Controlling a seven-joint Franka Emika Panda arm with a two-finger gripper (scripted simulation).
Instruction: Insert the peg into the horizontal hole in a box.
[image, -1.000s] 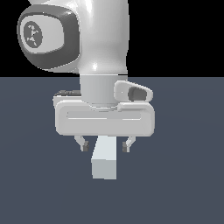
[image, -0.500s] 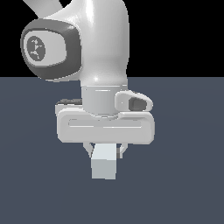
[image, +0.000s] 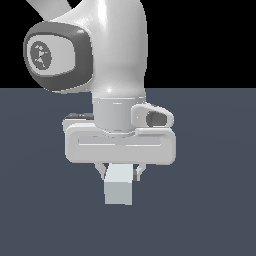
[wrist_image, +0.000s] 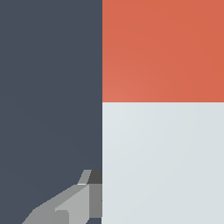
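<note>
Reaching straight down, the gripper (image: 120, 172) straddles the peg (image: 119, 186) at the exterior view's centre, its fingers (image: 102, 170) nearly closed against the bar's sides at nine and three o'clock. The wrist view shows the peg's orange-red end beyond its pale grey length, above the dark floor (wrist_image: 48, 87).

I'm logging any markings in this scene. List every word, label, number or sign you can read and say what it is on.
No readable text anywhere.
Round emblem on the arm's dark grey joint cap: a pale symbol, too blurred to read as letters or numbers.
Peg, its grey and orange faces in the wrist view, the gripper and the floor: no markings.
</note>
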